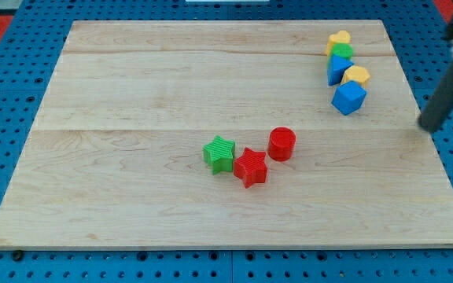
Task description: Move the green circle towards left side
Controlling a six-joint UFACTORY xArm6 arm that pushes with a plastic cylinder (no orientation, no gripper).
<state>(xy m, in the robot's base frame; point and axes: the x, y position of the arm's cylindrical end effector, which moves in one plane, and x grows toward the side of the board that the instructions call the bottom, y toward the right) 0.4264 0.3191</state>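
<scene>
The green circle sits near the view's top right, wedged between a yellow block above it and a blue block below it. Another yellow block and a blue cube lie just below those. My tip is at the view's right edge of the board, well to the right of and below this cluster, touching no block.
A green star, a red star and a red cylinder stand together near the middle of the wooden board. Blue pegboard surrounds the board.
</scene>
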